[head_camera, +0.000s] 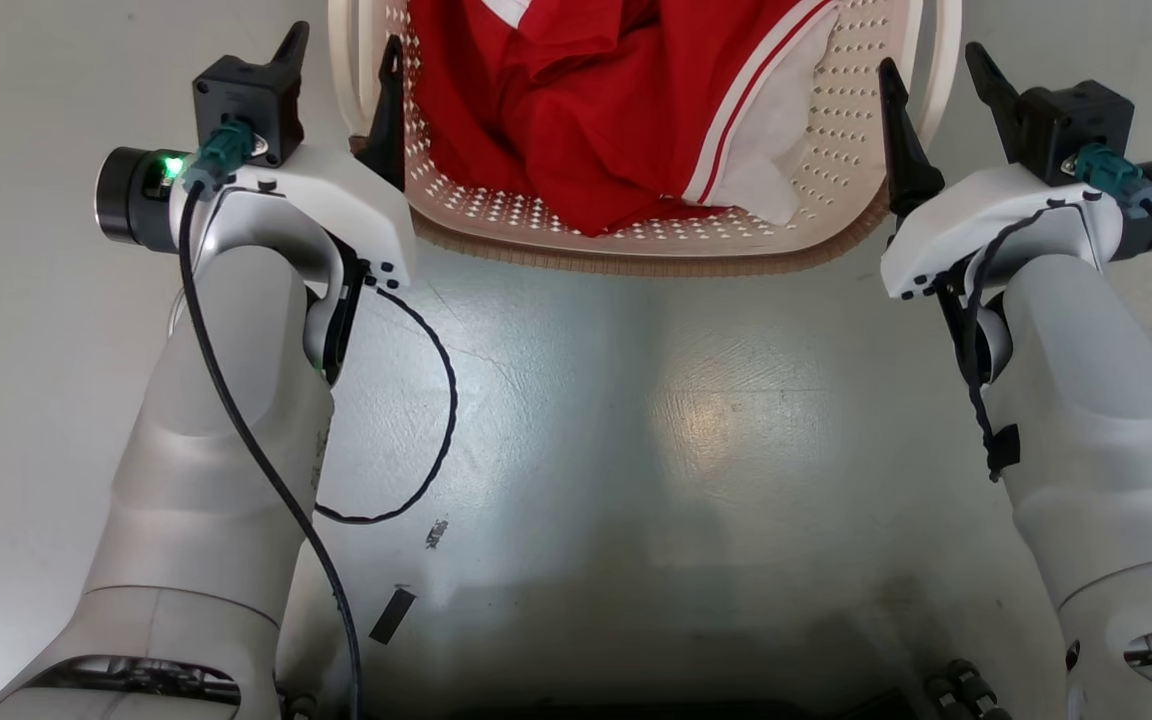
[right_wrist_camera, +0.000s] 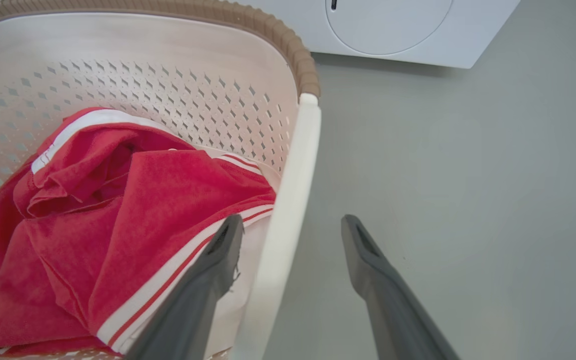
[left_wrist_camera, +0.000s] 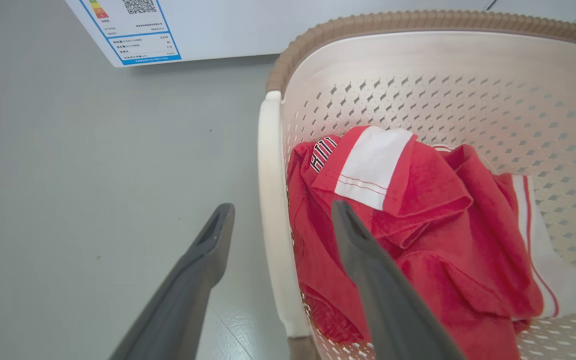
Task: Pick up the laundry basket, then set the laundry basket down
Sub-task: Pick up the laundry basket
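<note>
Laundry basket [head_camera: 841, 120], holding a red-and-white garment [head_camera: 586, 110], stands on the floor [head_camera: 576, 420] before me. My left gripper [head_camera: 344, 40] and right gripper [head_camera: 928, 58], fingers spread wide, straddle its left handle [left_wrist_camera: 270, 200] and right handle [right_wrist_camera: 288, 200], clamping neither.

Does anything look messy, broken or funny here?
Nothing really. The laundry basket stands upright on the floor, with the red and white clothes crumpled but all inside. Only a few dark scuffs mark the floor near the robot.
</note>
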